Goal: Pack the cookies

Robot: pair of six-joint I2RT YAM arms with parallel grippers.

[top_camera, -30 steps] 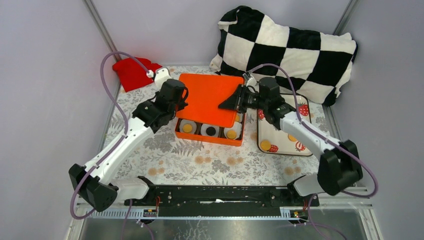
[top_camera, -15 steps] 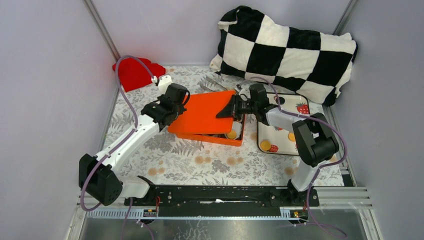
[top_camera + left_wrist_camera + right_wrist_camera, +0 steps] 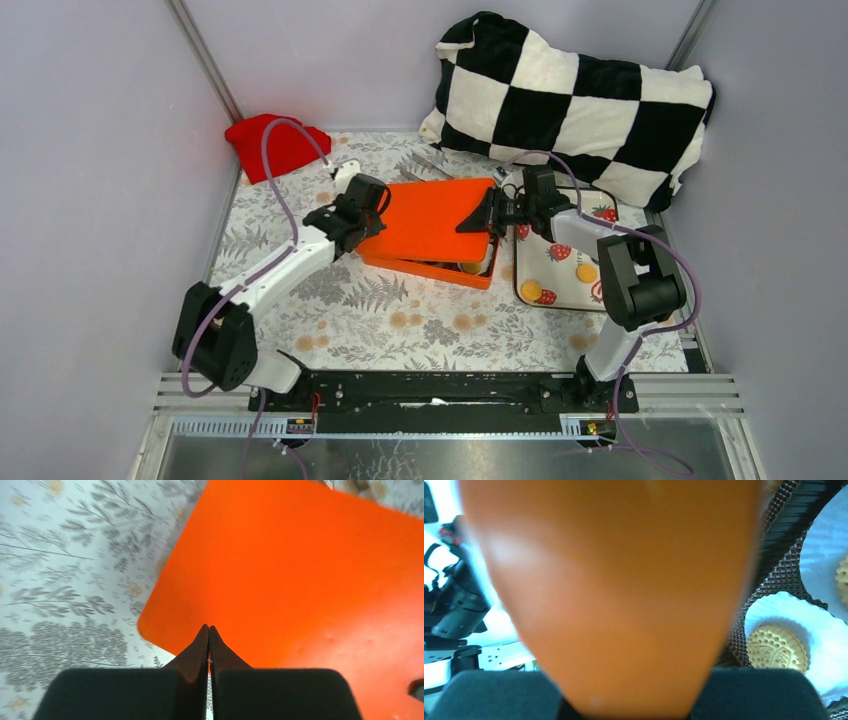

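An orange box (image 3: 425, 268) stands mid-table with its orange lid (image 3: 428, 218) lying tilted over it. My right gripper (image 3: 492, 214) is shut on the lid's right edge, and the lid (image 3: 614, 580) fills the right wrist view. My left gripper (image 3: 368, 213) is shut with nothing in it. Its fingertips (image 3: 208, 628) point at the lid (image 3: 300, 570) near its left corner. One golden cookie (image 3: 468, 267) shows in the box's open right end. Beside the lid a cookie (image 3: 776, 648) sits in a white paper cup (image 3: 824, 625). Two more cookies (image 3: 531, 291) lie on the strawberry-print tray (image 3: 556, 285).
A black-and-white checkered pillow (image 3: 570, 90) fills the back right, just behind the tray. A red cloth (image 3: 275, 145) lies at the back left corner. Metal utensils (image 3: 430, 165) lie behind the box. Grey walls close in the floral tablecloth (image 3: 400, 320) on three sides.
The lid has come forward and down over the box, hiding the front row of cups. Both grippers moved with it, and the right arm folded in close.
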